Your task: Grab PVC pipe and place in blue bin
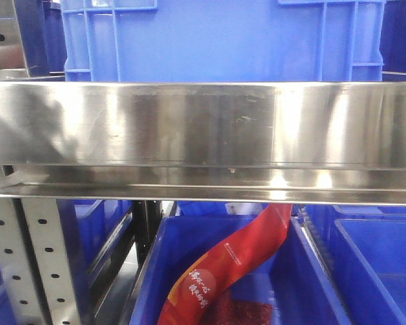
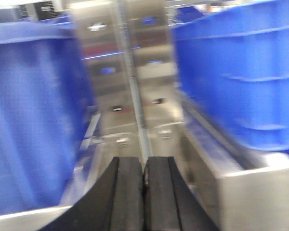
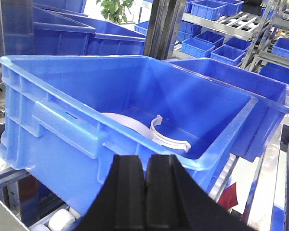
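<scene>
The white curved PVC pipe clip [image 3: 167,135] lies on the floor of the open blue plastic bin [image 3: 53,125], beside a white disc-shaped piece [image 3: 123,120]. The right end effector [image 3: 145,192] hangs just outside the near rim, its black pads pressed together and empty. To grab well it likely needs to spread, clear the rim, then descend over the thin arc. The left end effector [image 2: 144,192] is also pressed together — empty — above a steel shelf channel [image 2: 135,96]. Steel racking [image 1: 203,128] holds rows of blue bins; a red packet [image 1: 237,264] lies in a lower one.
</scene>
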Robot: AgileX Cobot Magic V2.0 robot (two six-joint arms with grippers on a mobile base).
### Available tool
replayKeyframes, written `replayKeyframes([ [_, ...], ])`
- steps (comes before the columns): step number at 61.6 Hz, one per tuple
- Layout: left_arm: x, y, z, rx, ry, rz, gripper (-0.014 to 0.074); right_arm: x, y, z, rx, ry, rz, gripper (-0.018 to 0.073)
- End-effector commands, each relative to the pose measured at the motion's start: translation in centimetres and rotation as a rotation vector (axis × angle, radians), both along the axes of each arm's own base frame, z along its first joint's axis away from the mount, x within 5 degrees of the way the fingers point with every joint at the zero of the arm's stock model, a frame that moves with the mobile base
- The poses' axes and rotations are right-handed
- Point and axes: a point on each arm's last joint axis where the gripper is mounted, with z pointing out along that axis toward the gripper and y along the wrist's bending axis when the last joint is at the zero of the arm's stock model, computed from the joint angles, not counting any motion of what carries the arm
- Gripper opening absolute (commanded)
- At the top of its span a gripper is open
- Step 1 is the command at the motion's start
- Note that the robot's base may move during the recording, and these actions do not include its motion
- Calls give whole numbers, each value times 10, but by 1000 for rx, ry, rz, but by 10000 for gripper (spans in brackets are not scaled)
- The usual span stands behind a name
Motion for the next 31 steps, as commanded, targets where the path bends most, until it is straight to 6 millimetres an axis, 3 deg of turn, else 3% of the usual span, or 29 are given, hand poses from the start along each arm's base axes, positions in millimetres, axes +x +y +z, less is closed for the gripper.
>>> replayKeyframes([
  [1, 0, 3, 2, -21, -28, 37, -111, -1, -2, 2, 3, -17, -13, -163],
  [31, 0, 5, -16, -70, 13, 57, -111, -1, -2, 2, 3, -17, -13, -163],
])
